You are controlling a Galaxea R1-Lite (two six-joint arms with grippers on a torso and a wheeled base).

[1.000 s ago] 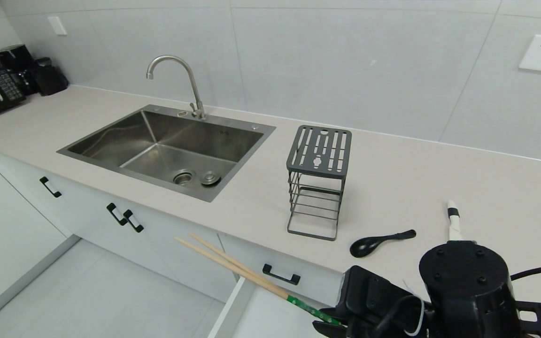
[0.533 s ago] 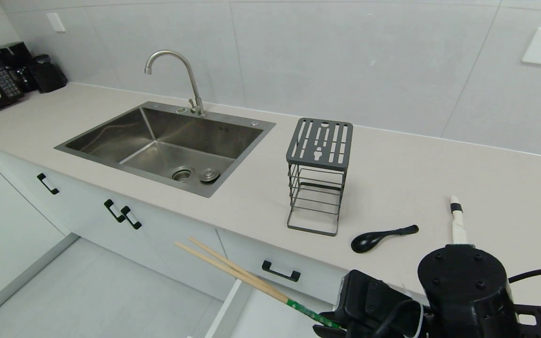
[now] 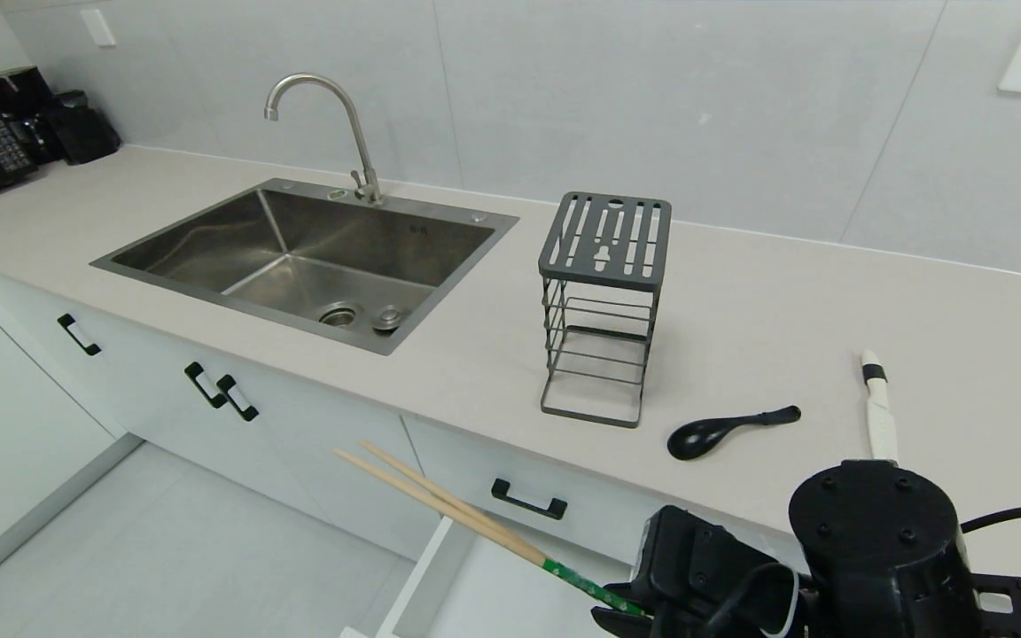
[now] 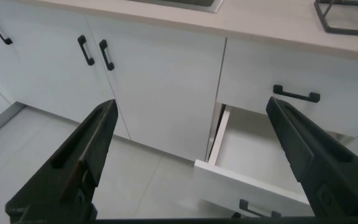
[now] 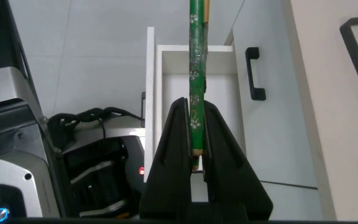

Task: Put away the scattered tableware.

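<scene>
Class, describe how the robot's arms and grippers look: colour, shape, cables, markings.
Both are matte black. The left gripper has two broad, flat, tapering fingers. The right gripper has narrower wedge-shaped fingers. The right arm carries a round black housing with screw holes and a black cable.

Two chopsticks (image 3: 475, 521), one spoon (image 3: 732, 428) (black), one white utensil (image 3: 878, 416), one rack (image 3: 606, 241)

Green, light-speckled ends on the pale wooden chopsticks (image 3: 440, 505); a black plastic spoon (image 3: 723, 431), a dark grey wire rack (image 3: 604, 306), a beige stone worktop (image 3: 785, 310).
</scene>
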